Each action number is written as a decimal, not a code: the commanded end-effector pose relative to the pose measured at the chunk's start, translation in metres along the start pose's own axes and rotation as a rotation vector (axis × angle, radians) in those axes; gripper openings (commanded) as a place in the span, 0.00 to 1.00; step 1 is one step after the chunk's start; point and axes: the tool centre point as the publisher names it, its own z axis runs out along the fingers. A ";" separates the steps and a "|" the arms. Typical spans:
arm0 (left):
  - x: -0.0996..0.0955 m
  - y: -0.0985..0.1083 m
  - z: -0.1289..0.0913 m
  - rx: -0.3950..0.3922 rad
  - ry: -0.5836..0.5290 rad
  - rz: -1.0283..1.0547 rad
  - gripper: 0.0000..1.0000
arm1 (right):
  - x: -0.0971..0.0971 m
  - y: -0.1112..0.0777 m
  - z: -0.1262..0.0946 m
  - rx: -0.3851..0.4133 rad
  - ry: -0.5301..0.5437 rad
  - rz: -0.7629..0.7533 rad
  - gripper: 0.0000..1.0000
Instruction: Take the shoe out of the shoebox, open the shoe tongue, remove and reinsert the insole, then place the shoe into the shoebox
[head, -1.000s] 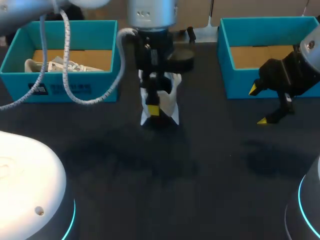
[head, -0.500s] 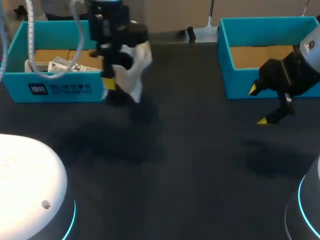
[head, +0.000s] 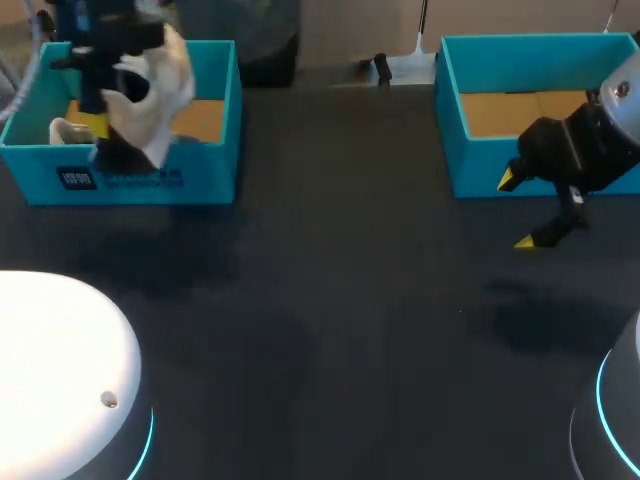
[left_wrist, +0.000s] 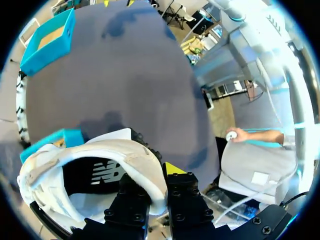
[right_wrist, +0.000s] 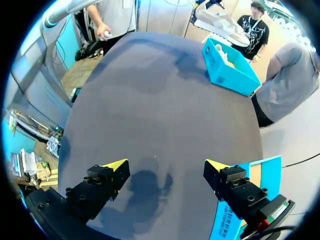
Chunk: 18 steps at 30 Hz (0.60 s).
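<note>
A dark table (head: 330, 300) carried two open turquoise shoeboxes, both set along its far edge. The left shoebox (head: 150, 180) stood near the far-left corner and the right shoebox (head: 475, 165) near the far-right, well apart.

The teal cardboard shoebox (head: 205, 172) on the left carries a black label with white print on its front wall, too small to read, the white sneaker (left_wrist: 142, 156) shows a white lettered logo (left_wrist: 102, 172) on its black lining, and no numbers or signs are legible.
</note>
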 end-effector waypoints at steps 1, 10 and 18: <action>-0.007 0.066 -0.007 0.009 0.001 -0.007 0.00 | 0.000 0.000 0.001 0.004 -0.001 0.001 1.00; -0.038 0.142 -0.011 -0.006 -0.005 -0.054 0.00 | 0.000 0.000 0.001 0.004 -0.001 0.001 1.00; -0.045 0.158 -0.017 -0.040 -0.031 -0.057 0.00 | 0.000 0.000 0.001 0.004 -0.001 0.001 1.00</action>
